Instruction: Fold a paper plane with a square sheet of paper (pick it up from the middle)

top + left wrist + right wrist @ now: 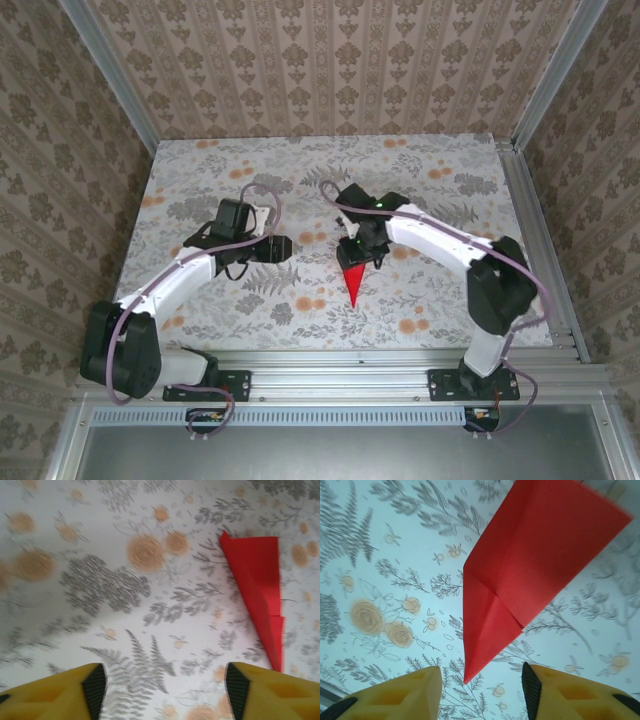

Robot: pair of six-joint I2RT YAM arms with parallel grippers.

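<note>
The paper plane (353,282) is a narrow red dart lying flat on the floral table (200,180), its point towards the near edge. My right gripper (362,262) hovers over its wide end. In the right wrist view the plane (530,555) shows a centre crease, and its tip reaches between the fingers of the right gripper (481,676), which is open and not touching it. My left gripper (283,247) is to the left of the plane, apart from it. In the left wrist view the left gripper (165,682) is open over bare table, with the plane (257,575) off to the right.
Aluminium rails (530,230) and patterned walls (330,60) enclose the table on the left, right and far sides. Both arms bend in from the near edge towards the middle.
</note>
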